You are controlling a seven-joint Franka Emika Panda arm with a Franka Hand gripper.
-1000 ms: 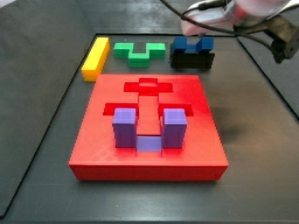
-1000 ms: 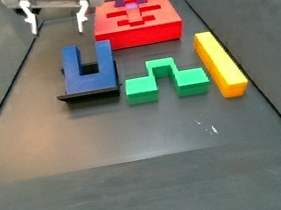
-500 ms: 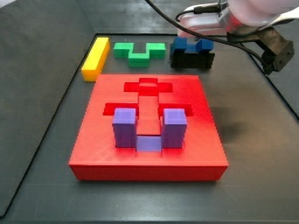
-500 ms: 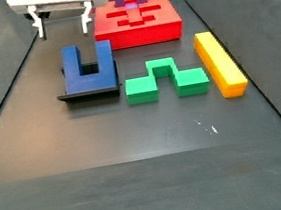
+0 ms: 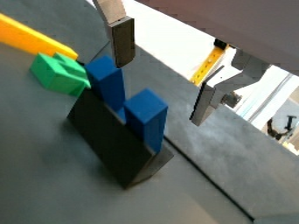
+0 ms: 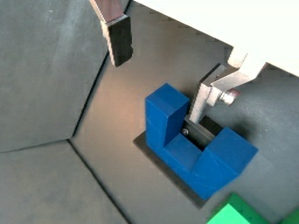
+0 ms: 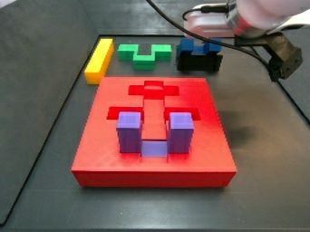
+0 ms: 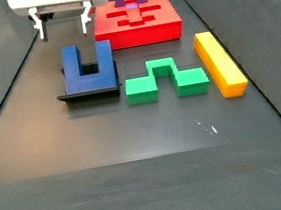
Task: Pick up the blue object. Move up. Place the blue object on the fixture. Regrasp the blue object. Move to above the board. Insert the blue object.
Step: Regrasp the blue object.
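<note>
The blue object [image 8: 86,65] stands on the black fixture [image 8: 87,93] with its two prongs up; it also shows in a side view [image 7: 200,45] and in both wrist views [image 5: 126,96] [image 6: 187,144]. My gripper [image 8: 66,26] is open and empty, raised above and slightly beyond the blue object, touching nothing. In both wrist views the gripper [image 5: 163,74] [image 6: 163,70] shows bare fingers [image 5: 121,44] [image 6: 118,39] with nothing held between them. The red board [image 7: 109,154] lies nearby with a cross-shaped recess.
A lighter purple U-shaped block [image 7: 151,131] sits in the board's recess. A green block [image 8: 166,77] and a yellow bar [image 8: 217,62] lie beside the fixture. The arm and its cables [image 7: 273,41] hang over the fixture side. Low walls edge the dark floor.
My gripper has shifted slightly sideways over the fixture and stays open. The blue object has not moved on the fixture.
</note>
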